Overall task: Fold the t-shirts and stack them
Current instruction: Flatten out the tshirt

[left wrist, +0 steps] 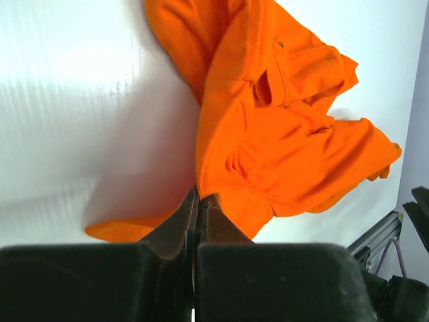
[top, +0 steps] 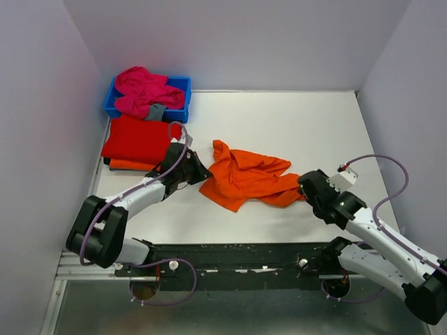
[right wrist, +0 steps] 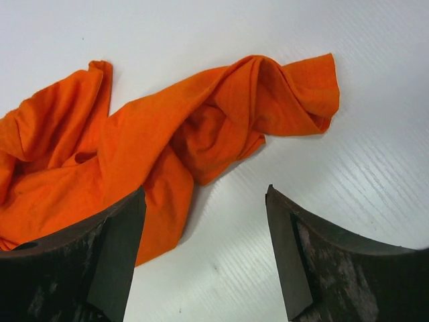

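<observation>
Orange t-shirt point(top: 246, 179) crumpled, long axis L–R; L hand point(left wrist: 200, 198) pinching edge.

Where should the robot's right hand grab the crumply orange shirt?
Probably the bunched corner of the orange t-shirt that pokes out toward the right arm. Come down on that side with the open right gripper: the folds stand up off the table there, and the left gripper is shut on the opposite edge, so pulling apart should spread it.

Btm tee point(top: 128, 165) mostly under red tee point(top: 140, 138)
</observation>
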